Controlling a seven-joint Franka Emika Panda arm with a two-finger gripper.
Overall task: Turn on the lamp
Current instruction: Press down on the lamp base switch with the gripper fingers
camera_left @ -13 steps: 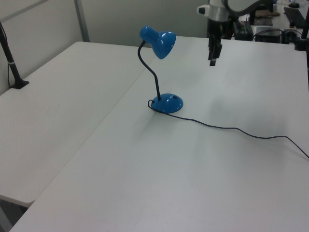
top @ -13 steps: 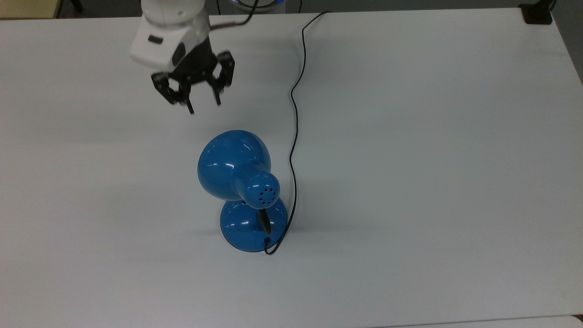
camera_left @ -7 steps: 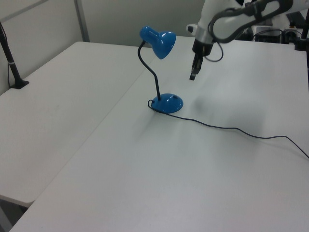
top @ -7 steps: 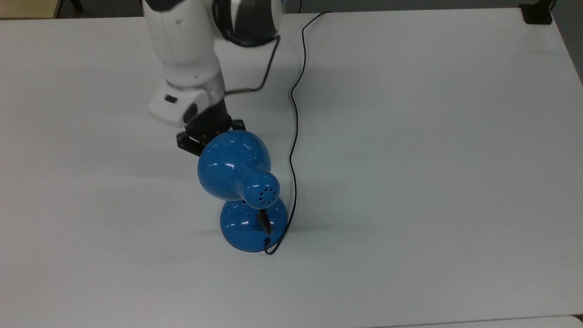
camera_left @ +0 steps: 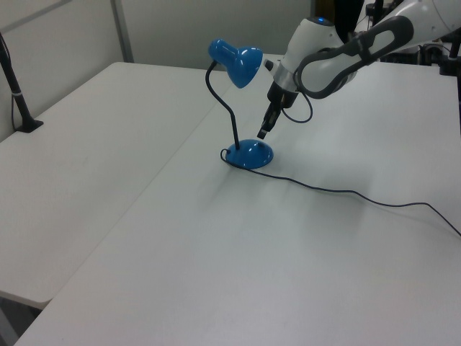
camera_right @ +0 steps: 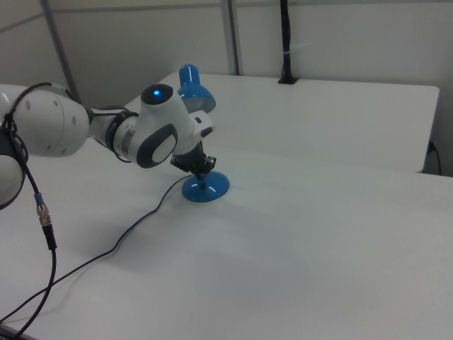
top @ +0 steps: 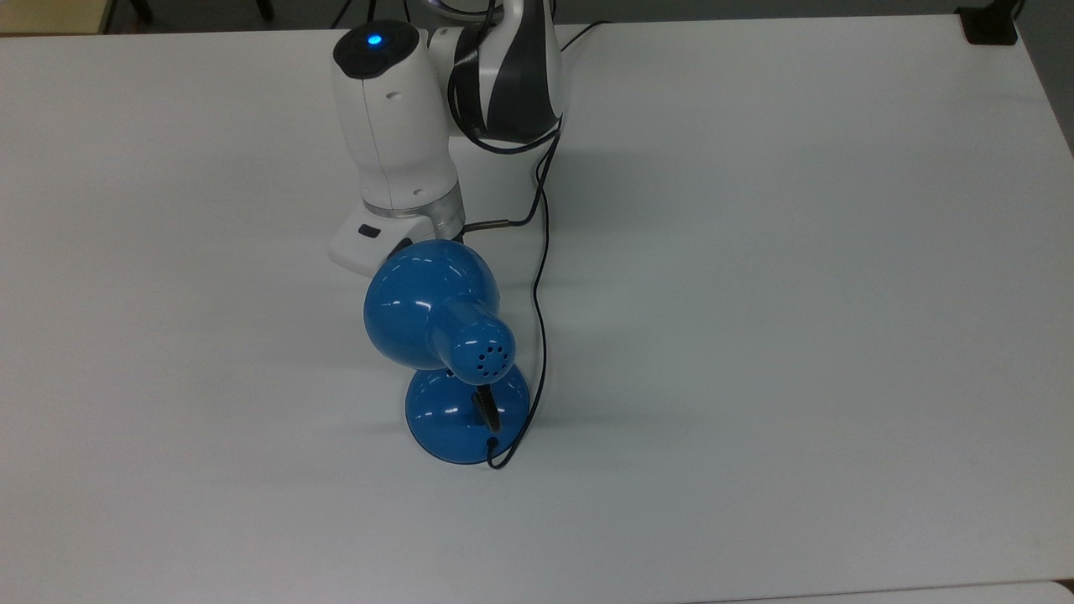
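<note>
The lamp [top: 432, 306] is small and glossy blue, with a domed shade and vent holes at its top. It stands on a round blue base [top: 457, 415] near the middle of the white table. In the left view my gripper [camera_left: 263, 132] hangs under the shade [camera_left: 236, 61], pointing down, just above the far side of the base [camera_left: 250, 153]. In the right view the gripper [camera_right: 202, 166] sits close over the base [camera_right: 206, 186]. In the top view the shade covers the gripper, and the white arm [top: 394, 168] reaches in from the top edge.
The lamp's thin black cord [top: 541, 252] runs from the base past the arm to the table's far edge, and trails across the table [camera_left: 346, 193] in the left view. A black clamped post [camera_left: 21, 108] stands at the left view's left edge.
The arm has swung from high beyond the lamp down and in under the shade. The gripper is now close above the base. The lamp has not moved.
</note>
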